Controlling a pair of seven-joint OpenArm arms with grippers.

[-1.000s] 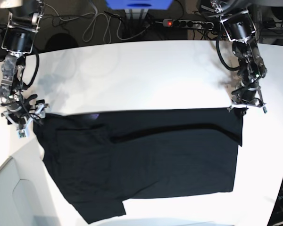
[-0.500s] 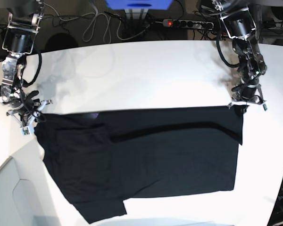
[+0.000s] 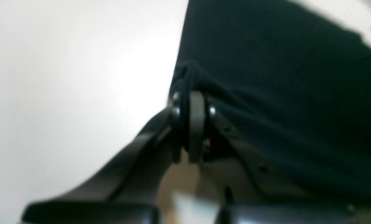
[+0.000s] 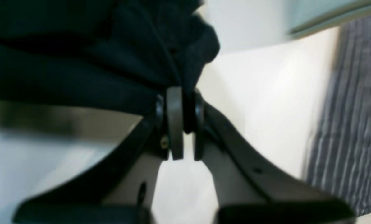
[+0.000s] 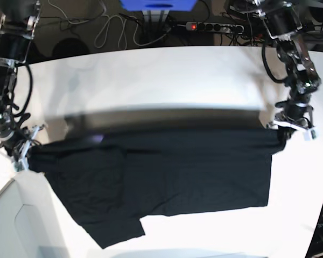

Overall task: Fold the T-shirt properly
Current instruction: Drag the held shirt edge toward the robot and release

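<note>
A white table (image 5: 167, 80) is filling most of the base view, its top bare and bright beyond the cloth, with a soft blurred shadow band lying across it just behind the cloth's far edge. Past the table's far rim the room is sitting dark, with a tangle of cables (image 5: 110, 27), a power strip (image 5: 215, 26) showing a red light, and a blue box (image 5: 158, 4) at the top edge. In the right wrist view a striped grey-blue fabric (image 4: 356, 124) is hanging off to the side of the fingers, too blurred to name further. The T-shirt (image 5: 161, 177) is lying spread black across the near half of the table, one sleeve trailing toward the near edge, its far edge stretched between the two grippers. The left gripper (image 5: 290, 129) is pinching the shirt's corner, its pads (image 3: 197, 124) pressed together with a bunched fold of black cloth rising just beyond them and the rest of the shirt running away to one side. The right gripper (image 5: 22, 150) is clamping the opposite corner, its fingertips (image 4: 175, 121) closed on a thick wad of cloth that is piling up above them. Nothing is standing between the two grippers except the shirt itself.
</note>
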